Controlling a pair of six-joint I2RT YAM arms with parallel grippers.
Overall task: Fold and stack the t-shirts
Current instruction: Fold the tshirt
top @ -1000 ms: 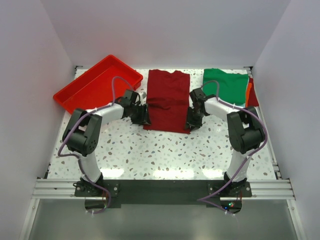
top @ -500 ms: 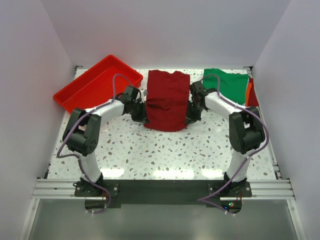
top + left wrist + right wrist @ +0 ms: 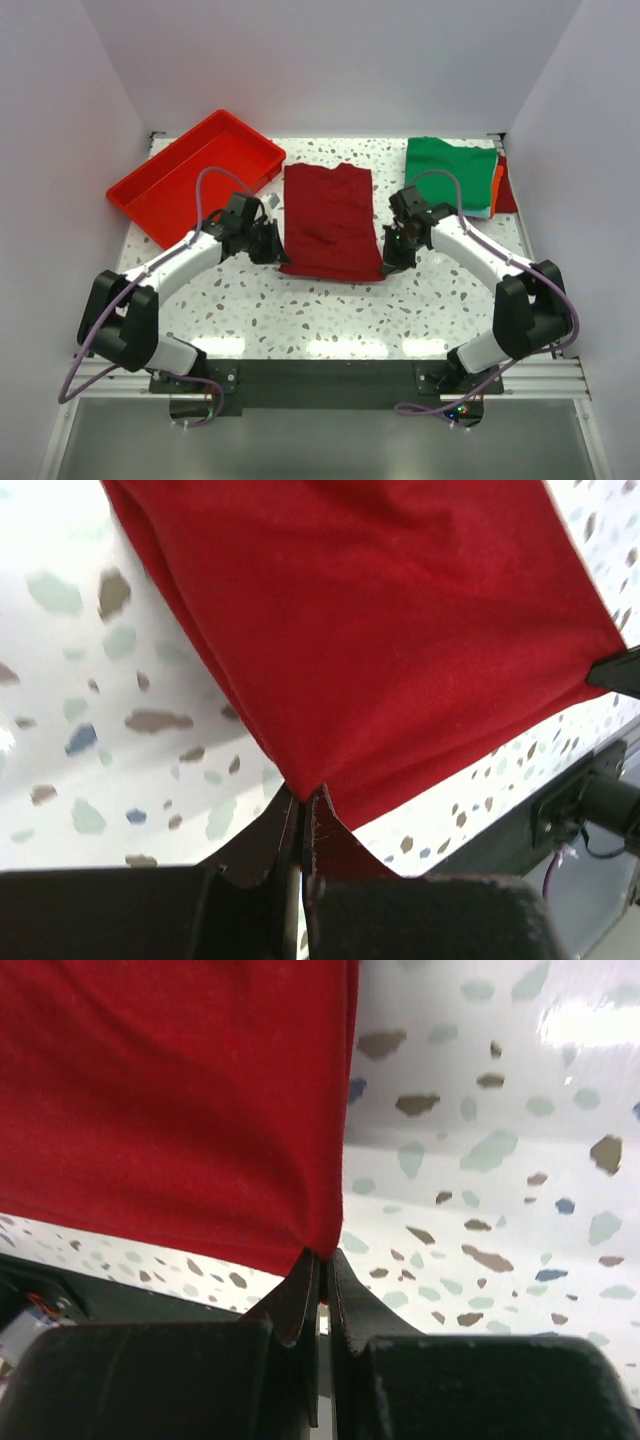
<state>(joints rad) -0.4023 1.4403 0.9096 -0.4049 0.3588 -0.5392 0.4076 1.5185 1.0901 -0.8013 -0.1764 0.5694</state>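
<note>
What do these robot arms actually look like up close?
The left arm and right arm match: white tubular links between chunky black joints, each trailed by a looping purple cable. The left gripper and right gripper are black, with two flat tapering fingers.

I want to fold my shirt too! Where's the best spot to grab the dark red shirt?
By its two near corners, one from each side. The dark red shirt lies mostly flat on the table, so only thin edges offer a pinch, and holding both corners should keep it spread. The left gripper and right gripper are shut there now.
</note>
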